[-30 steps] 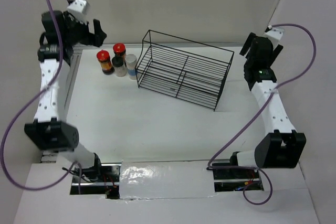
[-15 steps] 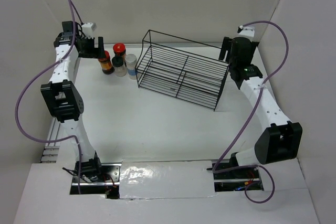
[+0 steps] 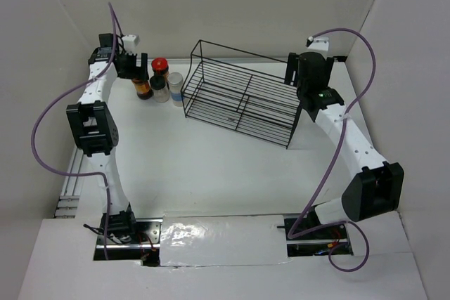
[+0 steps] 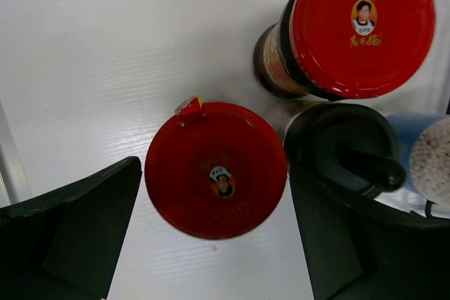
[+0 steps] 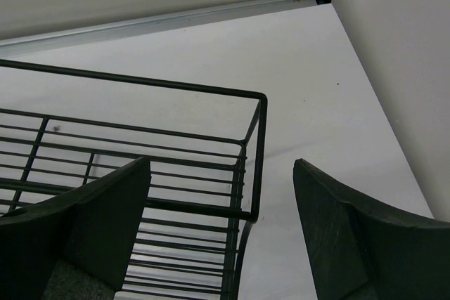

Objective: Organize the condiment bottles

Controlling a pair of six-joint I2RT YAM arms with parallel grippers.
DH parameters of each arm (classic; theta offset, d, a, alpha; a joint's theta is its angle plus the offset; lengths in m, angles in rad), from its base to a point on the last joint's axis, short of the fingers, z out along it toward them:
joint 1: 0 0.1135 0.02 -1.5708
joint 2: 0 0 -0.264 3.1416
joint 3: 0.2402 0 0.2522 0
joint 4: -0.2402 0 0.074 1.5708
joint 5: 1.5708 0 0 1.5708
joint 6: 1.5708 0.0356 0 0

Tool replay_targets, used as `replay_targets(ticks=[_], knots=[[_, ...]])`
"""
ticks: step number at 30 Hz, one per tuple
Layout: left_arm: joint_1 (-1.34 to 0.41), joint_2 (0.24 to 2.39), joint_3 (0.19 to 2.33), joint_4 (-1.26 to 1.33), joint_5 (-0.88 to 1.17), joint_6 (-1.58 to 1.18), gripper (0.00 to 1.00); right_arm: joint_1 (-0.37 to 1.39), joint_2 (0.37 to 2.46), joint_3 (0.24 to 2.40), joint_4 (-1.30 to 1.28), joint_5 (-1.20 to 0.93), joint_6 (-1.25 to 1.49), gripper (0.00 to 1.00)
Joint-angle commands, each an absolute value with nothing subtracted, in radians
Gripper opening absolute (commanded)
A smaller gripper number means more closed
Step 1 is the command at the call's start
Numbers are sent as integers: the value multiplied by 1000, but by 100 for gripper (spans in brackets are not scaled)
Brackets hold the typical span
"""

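Four condiment bottles stand in a cluster at the back left. The nearer red-capped jar point(image 3: 143, 89) point(image 4: 216, 168) is directly under my left gripper point(image 3: 132, 65) point(image 4: 214, 198), whose open fingers straddle its cap without touching. Beside it are the second red-capped jar point(image 3: 160, 66) point(image 4: 362, 26), a black-capped jar point(image 3: 160, 90) point(image 4: 337, 142) and a white-capped jar point(image 3: 176, 89) point(image 4: 432, 170). My right gripper point(image 3: 301, 74) point(image 5: 221, 180) hangs open above the right end of the black wire basket point(image 3: 242, 96) point(image 5: 256, 103), holding nothing.
The wire basket lies at an angle across the back middle of the white table point(image 3: 204, 166). White walls close in at the back and the right point(image 5: 394, 54). A metal rail point(image 3: 70, 180) runs along the table's left edge.
My left gripper swung right and down, from the back-left corner to over the nearer red-capped jar. My right gripper moved left to above the basket's right end. The jars have not moved.
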State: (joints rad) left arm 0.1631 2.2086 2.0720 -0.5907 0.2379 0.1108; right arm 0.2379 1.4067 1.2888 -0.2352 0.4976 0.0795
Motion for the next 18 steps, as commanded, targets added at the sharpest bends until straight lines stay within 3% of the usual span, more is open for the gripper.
replay_targets(ticks=[1,8,11,14,17,18], knots=[[158,2226,2120,-532,198,141,99,258,1374,1327,-253,535,63,88],[155,2252,2099,-509,179,146,96,275,1373,1321,-262,546,60,89],[155,2249,2091,-496,189,135,88,282,1371,1321,-262,549,54,89],[155,2237,2079,-486,204,127,71,281,1374,1322,-264,552,52,89],[155,2227,2082,-508,225,118,41,285,1376,1321,-262,560,52,89],[155,2217,2083,-512,229,117,18,284,1374,1321,-261,561,54,89]])
